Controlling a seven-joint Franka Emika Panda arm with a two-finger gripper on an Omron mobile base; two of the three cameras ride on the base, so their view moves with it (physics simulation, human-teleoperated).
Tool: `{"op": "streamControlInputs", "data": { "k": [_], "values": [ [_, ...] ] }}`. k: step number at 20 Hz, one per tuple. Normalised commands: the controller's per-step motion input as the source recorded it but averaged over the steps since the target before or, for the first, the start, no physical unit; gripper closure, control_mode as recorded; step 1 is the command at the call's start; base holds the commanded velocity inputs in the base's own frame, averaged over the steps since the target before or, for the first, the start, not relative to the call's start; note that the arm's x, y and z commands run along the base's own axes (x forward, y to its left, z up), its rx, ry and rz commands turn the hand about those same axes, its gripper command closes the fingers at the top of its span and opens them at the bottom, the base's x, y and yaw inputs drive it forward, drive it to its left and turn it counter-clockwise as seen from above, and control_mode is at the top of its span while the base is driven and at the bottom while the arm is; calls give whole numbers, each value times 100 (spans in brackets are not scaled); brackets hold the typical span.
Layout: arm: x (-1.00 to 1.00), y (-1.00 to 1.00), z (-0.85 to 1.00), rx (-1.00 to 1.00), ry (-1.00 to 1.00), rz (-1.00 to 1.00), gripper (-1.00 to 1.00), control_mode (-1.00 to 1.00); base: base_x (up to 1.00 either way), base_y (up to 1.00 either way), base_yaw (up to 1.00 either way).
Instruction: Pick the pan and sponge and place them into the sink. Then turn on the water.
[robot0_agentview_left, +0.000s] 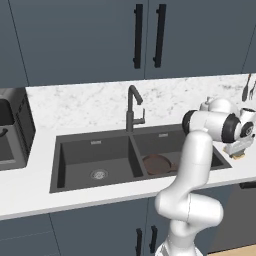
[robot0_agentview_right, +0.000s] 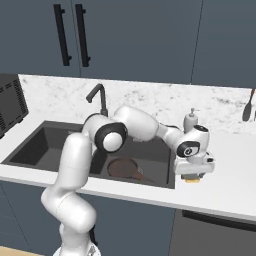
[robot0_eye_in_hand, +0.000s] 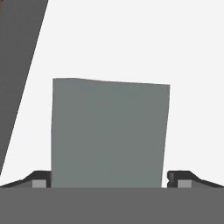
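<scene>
Sponge (robot0_eye_in_hand: 109, 133): flat on the white counter (robot0_agentview_right: 230, 187), just right of the sink (robot0_agentview_left: 75, 150); grey top face up in hand view, yellow edge peeking under the hand in right base view.
Gripper (robot0_agentview_right: 194, 175): directly over the sponge, jaws spread wide, fingertips (robot0_eye_in_hand: 41, 179) straddling its two sides w/o pinching; looks set for a grab, though contact is hard to judge.
Pan (robot0_agentview_left: 157, 163): already in right basin.
Faucet (robot0_agentview_left: 132, 107): no stream visible; water prob. off.
Base views give basin, pan, soap bottle (robot0_agentview_right: 190, 120); hand view gives finger-to-sponge fit.
</scene>
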Motion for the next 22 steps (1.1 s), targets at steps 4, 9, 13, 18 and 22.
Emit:
{"op": "streamControlInputs", "data": {
  "k": [4,9,13,18,22],
  "values": [
    [-86,5,-57,0,-4,0,-100,-100,0,0,0],
    [-9,16,-40,0,0,0,100,-100,0,0,0],
    [0,15,-23,-5,0,0,100,-100,0,0,0],
    [0,9,-3,-4,0,0,100,-100,0,0,0],
    [-4,53,21,0,1,1,100,-100,0,0,0]
  ]
}}
